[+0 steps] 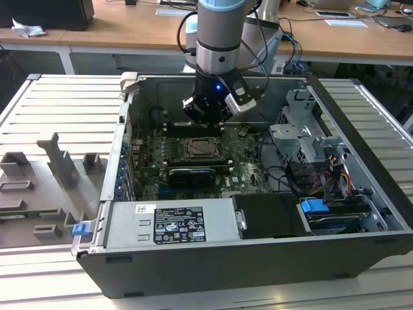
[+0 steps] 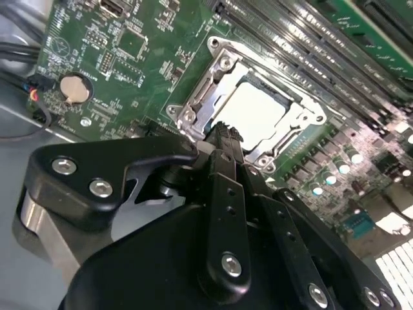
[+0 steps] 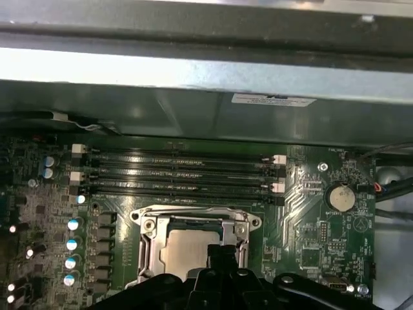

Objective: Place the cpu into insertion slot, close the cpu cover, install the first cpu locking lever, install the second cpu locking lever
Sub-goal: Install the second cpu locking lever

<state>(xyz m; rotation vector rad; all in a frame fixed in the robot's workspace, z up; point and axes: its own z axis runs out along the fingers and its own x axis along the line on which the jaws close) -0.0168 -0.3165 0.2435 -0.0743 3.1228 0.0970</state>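
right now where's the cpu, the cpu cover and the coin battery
cpu (image 2: 255, 113), second wrist view, middle of its pale metal face
cpu cover (image 3: 152, 248), first wrist view, one side bar of the silvery frame
coin battery (image 2: 75, 88), second wrist view, centre of the round cell

1 cpu (image 2: 257, 111), 1 cpu cover (image 2: 193, 102), 4 memory slots (image 3: 181, 173), 1 coin battery (image 3: 340, 198)

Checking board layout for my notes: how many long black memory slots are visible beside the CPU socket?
4, parallel in the first wrist view, stacked between the case wall and the insertion slot. More could be hidden.
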